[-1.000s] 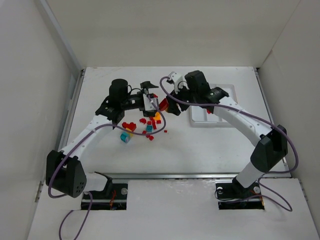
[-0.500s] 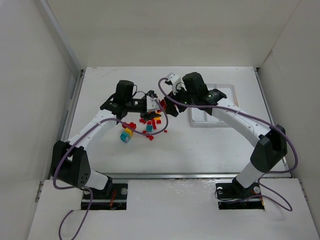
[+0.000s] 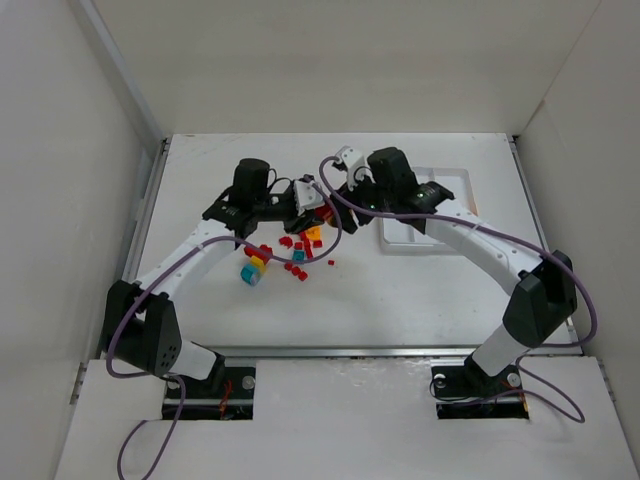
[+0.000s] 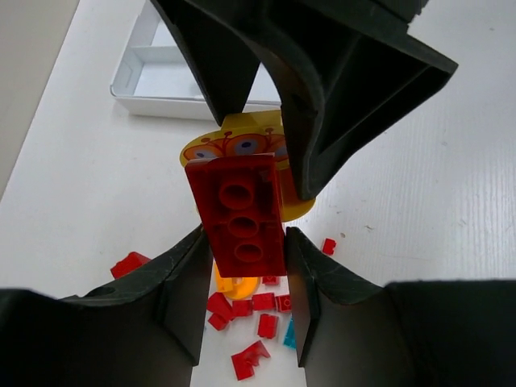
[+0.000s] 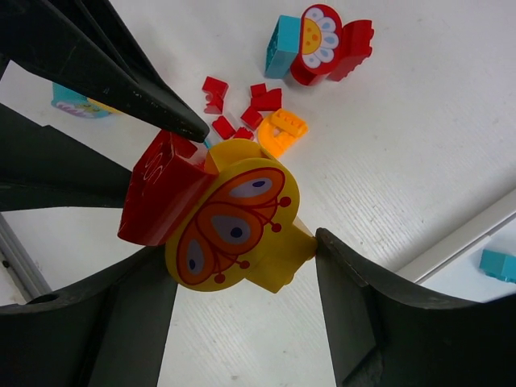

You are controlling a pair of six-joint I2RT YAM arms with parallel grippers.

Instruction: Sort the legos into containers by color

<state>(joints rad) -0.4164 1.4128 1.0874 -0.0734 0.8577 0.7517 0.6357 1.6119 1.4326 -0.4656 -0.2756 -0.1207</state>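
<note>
White worktop [image 3: 400, 290] boxed in by plain pale walls [image 3: 340, 60] carried everything. Above it, near the middle, a red brick [image 4: 240, 214] was clamped between the left fingers [image 4: 181, 290], hollow underside to the wrist camera, with its long axis close to 12–6 in that view. A yellow butterfly piece [image 5: 234, 222] was pressed against the brick's far end, butterfly face towards the right wrist camera, and the right fingers [image 5: 355, 306] were closed on its sides.

Loose legos [image 3: 295, 262], mostly red, lay scattered at 6 to 7 o'clock of the held pair in the top view. Among them were an orange piece [image 5: 282, 129], a red flower piece [image 5: 326, 40] and a teal-and-yellow block [image 3: 250, 272].

At 3 o'clock stood the white tray [image 3: 452, 178], partly hidden by the right arm. One teal brick [image 5: 500, 264] lay inside; which compartment could not be told.
</note>
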